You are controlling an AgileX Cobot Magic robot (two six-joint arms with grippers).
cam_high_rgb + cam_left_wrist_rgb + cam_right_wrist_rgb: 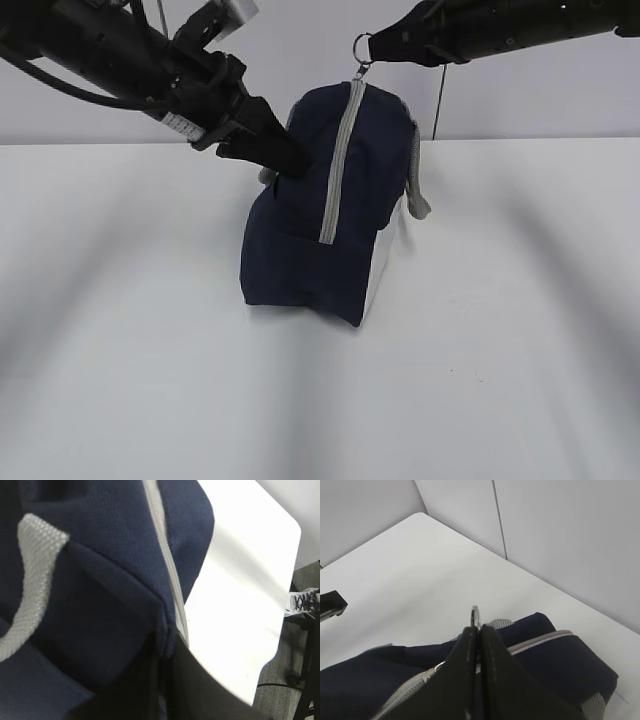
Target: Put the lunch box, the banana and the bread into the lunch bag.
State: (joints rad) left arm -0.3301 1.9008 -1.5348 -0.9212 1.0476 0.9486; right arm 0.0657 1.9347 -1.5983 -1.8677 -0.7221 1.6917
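Right fingers pinching ring pull, lunch bag

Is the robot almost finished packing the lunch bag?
Looks nearly finished. No lunch box, banana or bread shows on the table, so they may be inside the lunch bag, though that can't be seen. The grey zipper looks shut along its visible length. The right gripper pinches the ring pull; the left gripper pinches the fabric at the bag's side. What's left: letting go.
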